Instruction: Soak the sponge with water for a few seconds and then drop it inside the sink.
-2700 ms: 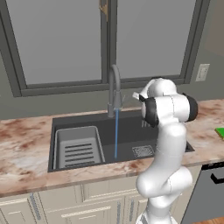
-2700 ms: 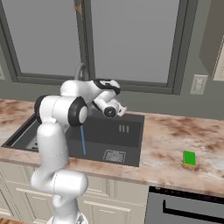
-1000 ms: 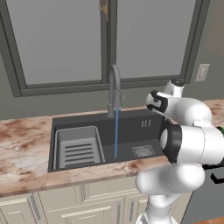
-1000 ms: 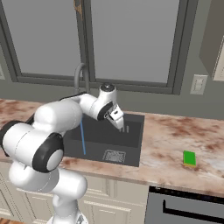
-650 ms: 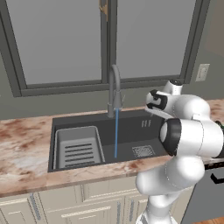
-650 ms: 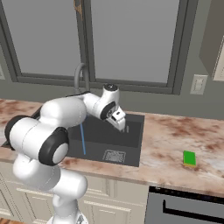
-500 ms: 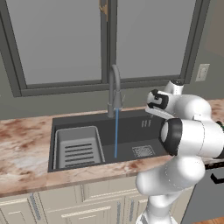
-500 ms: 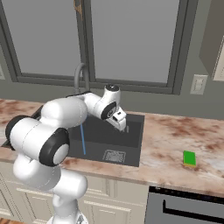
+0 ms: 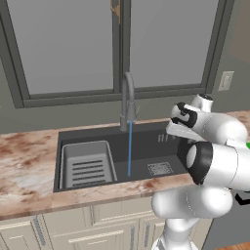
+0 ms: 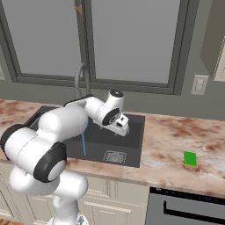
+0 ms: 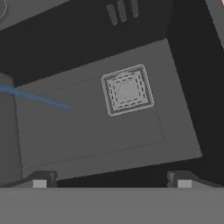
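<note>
1. Jaws stand wide apart and empty, their tips (image 11: 111, 177) at the bottom of the hand view, looking down into the sink (image 11: 175, 131).
2. Sponge (image 10: 190, 158) lies on the table (image 10: 176, 132), well apart from the sink, to its right, not yet fetched.
3. Since a moment ago the arm has swung from upright to stretch low over the basin; by my reading it is aimed at the sink bottom, not the sponge.
4. Water (image 9: 129, 149) runs from the faucet (image 9: 128, 97).
5. Hidden: in the left base view the arm's bulk covers the table's right end.
</note>
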Tool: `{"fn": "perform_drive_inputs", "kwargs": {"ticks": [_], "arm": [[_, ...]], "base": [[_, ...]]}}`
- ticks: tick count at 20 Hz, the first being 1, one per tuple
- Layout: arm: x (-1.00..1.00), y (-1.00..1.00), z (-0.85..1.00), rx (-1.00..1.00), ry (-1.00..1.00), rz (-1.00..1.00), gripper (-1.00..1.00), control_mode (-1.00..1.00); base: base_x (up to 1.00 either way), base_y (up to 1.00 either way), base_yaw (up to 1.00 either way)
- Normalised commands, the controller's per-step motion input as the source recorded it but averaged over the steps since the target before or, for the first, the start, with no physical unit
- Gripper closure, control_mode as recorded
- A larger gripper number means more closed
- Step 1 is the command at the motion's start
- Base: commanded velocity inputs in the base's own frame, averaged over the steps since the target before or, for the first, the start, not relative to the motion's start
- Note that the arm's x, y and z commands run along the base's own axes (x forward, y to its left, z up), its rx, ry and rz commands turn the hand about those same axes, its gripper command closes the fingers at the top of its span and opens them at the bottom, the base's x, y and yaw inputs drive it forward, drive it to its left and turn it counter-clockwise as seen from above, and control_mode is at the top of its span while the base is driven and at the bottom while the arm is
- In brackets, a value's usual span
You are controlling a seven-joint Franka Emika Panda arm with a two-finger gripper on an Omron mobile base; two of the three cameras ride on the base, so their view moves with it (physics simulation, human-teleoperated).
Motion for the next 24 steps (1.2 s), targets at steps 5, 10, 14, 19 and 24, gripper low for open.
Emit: {"fn": "perform_drive_inputs", "kwargs": {"ticks": [5, 10, 14, 19, 24], "arm": [[-0.28, 0.00, -0.46, -0.04, 0.04, 0.28, -1.00, -1.00], [-0.28, 0.00, -0.43, -0.07, 0.08, 0.30, -1.00, -1.00], [-0.26, 0.00, -0.09, -0.11, 0.09, 0.32, -1.00, -1.00], [-0.23, -0.03, 0.13, -0.04, 0.02, 0.25, -1.00, -1.00], [-0.13, -0.07, 0.35, 0.00, 0.00, 0.10, -1.00, -1.00]], "base": [[0.00, 0.00, 0.00], [0.00, 0.00, 0.00], [0.00, 0.00, 0.00], [0.00, 0.00, 0.00], [0.00, 0.00, 0.00]]}}
